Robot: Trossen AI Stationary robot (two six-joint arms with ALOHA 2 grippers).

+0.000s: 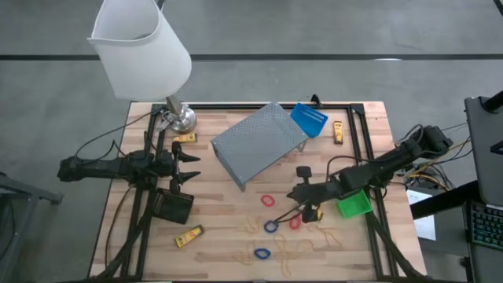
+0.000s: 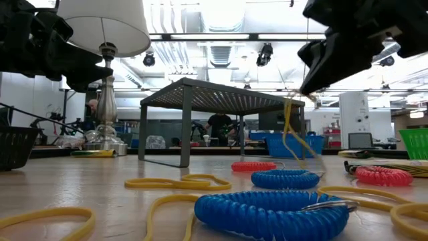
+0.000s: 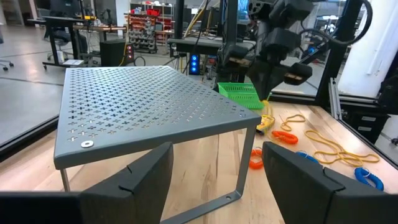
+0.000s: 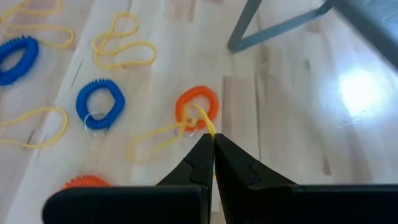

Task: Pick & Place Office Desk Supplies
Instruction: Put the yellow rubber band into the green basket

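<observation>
Wooden table [image 1: 236,204]: black bin [image 1: 173,206], contents unclear

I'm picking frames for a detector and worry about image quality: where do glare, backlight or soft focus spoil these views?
Right wrist view: a bright glare patch on the wooden table beside the grey mesh stand. Low view: ceiling lights backlight the scene, leaving the right gripper a dark silhouette; the nearest blue coil loop looks soft. Left wrist view: the room behind is bright, the left gripper's fingers dark. High view: evenly lit.

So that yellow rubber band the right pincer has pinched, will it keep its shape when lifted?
Probably not. The yellow rubber band trails limp from the shut right pincer, so it should sag. It looks thin and light, and may snag the orange coil loop it crosses.
</observation>
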